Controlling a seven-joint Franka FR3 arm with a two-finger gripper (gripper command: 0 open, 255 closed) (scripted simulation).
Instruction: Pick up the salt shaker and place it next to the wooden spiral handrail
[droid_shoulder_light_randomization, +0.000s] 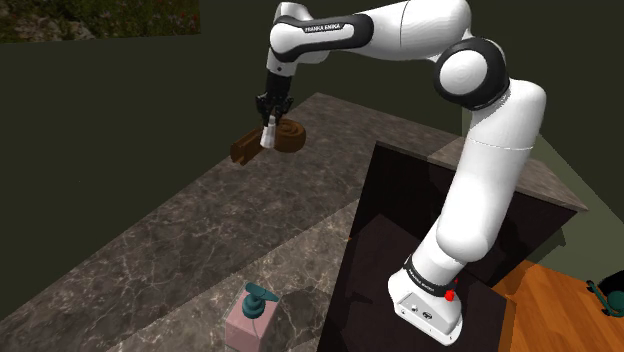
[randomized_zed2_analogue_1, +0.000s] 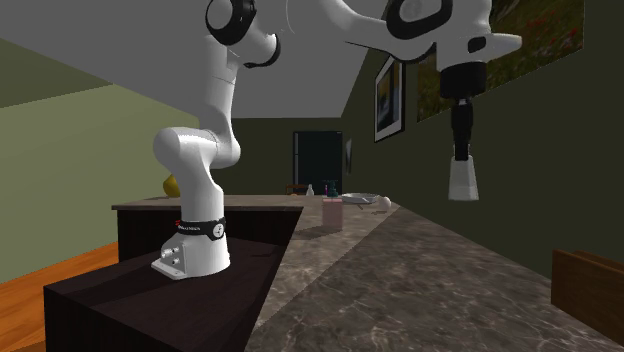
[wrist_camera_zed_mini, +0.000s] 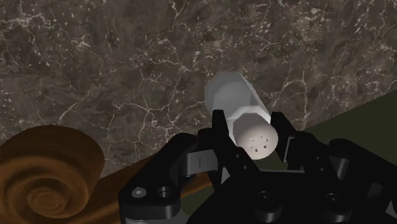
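So the two black fingers (wrist_camera_zed_mini: 219, 130) are clamped on the salt shaker (wrist_camera_zed_mini: 238, 102), one on each side just under its rounded cap. It's drawn plain white-grey, and the cap with its little holes points back up into the gripper (wrist_camera_zed_mini: 249, 130) while the faceted body sticks out past the fingertips. In the second exterior view the shaker (randomized_zed2_analogue_1: 461, 178) hangs straight down from the gripper (randomized_zed2_analogue_1: 460, 135), clear of the surface, with open air under it. Below the fingertips is the dark marbled counter (wrist_camera_zed_mini: 95, 63). Off to one side of the fingers, down on that counter, sits the brown wooden spiral handrail (wrist_camera_zed_mini: 44, 168), with its scroll end closest to the gripper. From the shoulder view the gripper (droid_shoulder_light_randomization: 270, 115) and shaker (droid_shoulder_light_randomization: 268, 137) hover right over the handrail (droid_shoulder_light_randomization: 285, 137), near the counter's far edge (droid_shoulder_light_randomization: 180, 240). Way farther from the fingers there's a pink soap dispenser (droid_shoulder_light_randomization: 250, 315) with a dark pump, standing near the arm's dark stand (droid_shoulder_light_randomization: 400, 250).
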